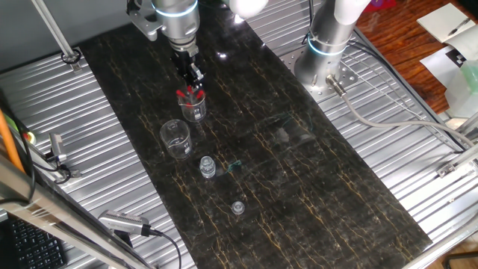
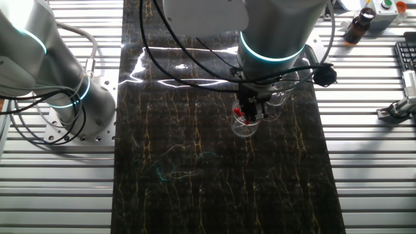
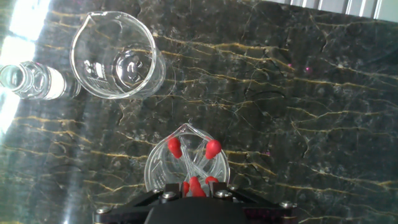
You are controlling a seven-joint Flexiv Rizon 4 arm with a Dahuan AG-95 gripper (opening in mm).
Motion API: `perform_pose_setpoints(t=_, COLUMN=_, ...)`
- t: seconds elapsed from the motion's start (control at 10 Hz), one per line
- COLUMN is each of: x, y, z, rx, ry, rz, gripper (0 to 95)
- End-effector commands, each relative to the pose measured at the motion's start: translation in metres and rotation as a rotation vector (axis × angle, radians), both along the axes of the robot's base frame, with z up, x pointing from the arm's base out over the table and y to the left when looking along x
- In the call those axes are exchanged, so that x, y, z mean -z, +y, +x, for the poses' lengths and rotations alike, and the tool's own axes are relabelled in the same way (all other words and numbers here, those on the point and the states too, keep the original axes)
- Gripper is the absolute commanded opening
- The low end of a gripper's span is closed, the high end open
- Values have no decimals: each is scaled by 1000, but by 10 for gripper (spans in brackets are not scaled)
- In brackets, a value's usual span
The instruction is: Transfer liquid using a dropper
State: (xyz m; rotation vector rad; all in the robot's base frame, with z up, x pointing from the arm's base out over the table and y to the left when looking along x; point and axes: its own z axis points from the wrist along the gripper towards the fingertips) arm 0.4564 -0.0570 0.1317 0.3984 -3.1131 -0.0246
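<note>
A small clear beaker (image 1: 194, 108) on the dark marble table holds several droppers with slim clear tubes (image 3: 185, 163) and red bulbs (image 3: 213, 148). My gripper (image 1: 193, 81) hangs straight above this beaker, fingertips at its mouth. In the hand view my gripper (image 3: 195, 186) has no red dropper bulb (image 3: 194, 185) squeezed between its two dark fingers. The other fixed view shows the gripper (image 2: 250, 114) over the same beaker (image 2: 244, 128). The droppers' tubes still reach down inside the beaker.
A larger empty glass beaker (image 1: 176, 139) stands just in front of the dropper beaker, also in the hand view (image 3: 115, 56). A small ribbed vial (image 1: 207, 167) and a round cap (image 1: 237, 207) lie further forward. A second arm's base (image 1: 321, 63) stands at the table edge.
</note>
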Motion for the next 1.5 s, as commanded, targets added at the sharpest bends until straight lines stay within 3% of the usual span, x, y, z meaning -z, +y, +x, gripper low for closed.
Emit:
perform_pose_setpoints(t=0.1, x=1, y=0, z=0, rx=0, ry=0, rz=-1, gripper=190)
perform_pose_setpoints(t=0.4, x=2, y=0, z=0, rx=-2, ry=-1, rz=-3, gripper=190)
perform_pose_setpoints(t=0.5, x=2, y=0, z=0, rx=0, ry=-1, rz=-5, gripper=0)
perform_pose_setpoints(t=1.2, x=2, y=0, z=0, rx=5, ry=2, rz=-7, gripper=0)
perform_pose_setpoints(t=1.5, x=-5, y=1, z=0, rx=12, ry=16, rz=-7, gripper=0)
